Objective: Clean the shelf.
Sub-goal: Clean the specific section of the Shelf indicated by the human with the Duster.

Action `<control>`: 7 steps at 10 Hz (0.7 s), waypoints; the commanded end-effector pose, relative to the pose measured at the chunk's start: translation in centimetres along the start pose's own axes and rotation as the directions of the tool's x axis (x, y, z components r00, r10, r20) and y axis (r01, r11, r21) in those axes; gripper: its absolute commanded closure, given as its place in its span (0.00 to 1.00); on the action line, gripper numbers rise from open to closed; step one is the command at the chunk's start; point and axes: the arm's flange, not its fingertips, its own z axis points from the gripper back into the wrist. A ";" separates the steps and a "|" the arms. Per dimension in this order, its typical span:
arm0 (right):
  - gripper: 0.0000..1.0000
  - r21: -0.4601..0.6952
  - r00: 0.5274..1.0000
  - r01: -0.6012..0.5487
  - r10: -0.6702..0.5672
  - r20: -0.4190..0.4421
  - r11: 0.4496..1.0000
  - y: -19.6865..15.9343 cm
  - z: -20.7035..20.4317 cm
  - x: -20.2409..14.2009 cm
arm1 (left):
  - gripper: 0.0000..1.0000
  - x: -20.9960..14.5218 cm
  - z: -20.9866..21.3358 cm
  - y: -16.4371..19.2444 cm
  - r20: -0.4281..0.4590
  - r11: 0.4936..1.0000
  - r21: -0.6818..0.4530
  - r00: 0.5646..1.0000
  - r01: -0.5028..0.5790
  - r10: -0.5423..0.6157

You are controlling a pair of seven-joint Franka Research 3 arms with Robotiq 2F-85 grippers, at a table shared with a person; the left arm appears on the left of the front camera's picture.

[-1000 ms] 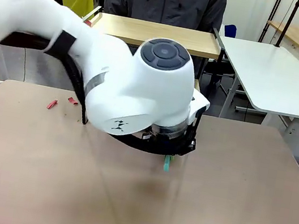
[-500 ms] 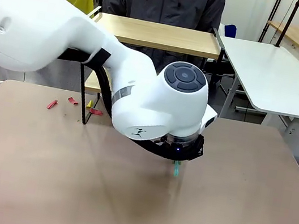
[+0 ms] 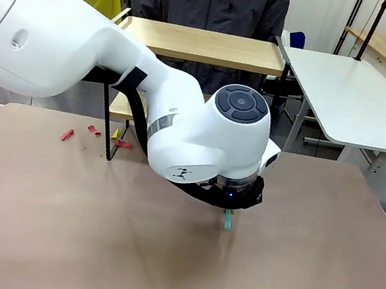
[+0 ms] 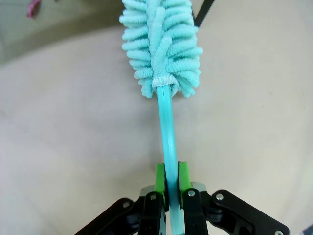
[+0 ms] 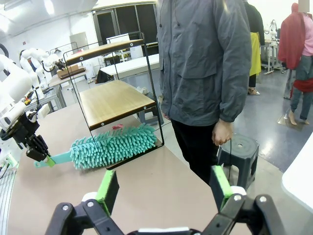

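Observation:
The shelf (image 3: 202, 44) stands at the table's far edge, two light boards in a thin black frame, in front of a person. My left gripper (image 3: 230, 211) hangs low over the table's middle, shut on the teal handle of a fluffy teal duster (image 4: 161, 44). In the left wrist view the left gripper (image 4: 169, 171) pinches the handle between its green pads, and the head lies on the table. From the right wrist view, the duster (image 5: 115, 144) head lies by the foot of the shelf (image 5: 115, 100). My right gripper (image 5: 164, 188) stands open, far off to the right.
Red scraps (image 3: 67, 134) and a yellow bit (image 3: 115, 134) lie on the brown table near the shelf's left leg (image 3: 107, 126). The person (image 5: 205, 63) stands close behind the shelf. A white table (image 3: 349, 96) is at the back right, a stool (image 5: 239, 149) beside it.
My left arm has swung right and a little nearer, carrying the duster along the table. The shelf's left leg and the scraps beside it have come into sight. The right gripper is unmoved.

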 end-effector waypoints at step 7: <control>0.00 -0.001 1.000 0.000 0.000 -0.004 1.000 0.1 -0.1 0.2 | 0.87 1.0 0.8 13.1 -0.106 0.953 0.287 0.986 -0.094 0.129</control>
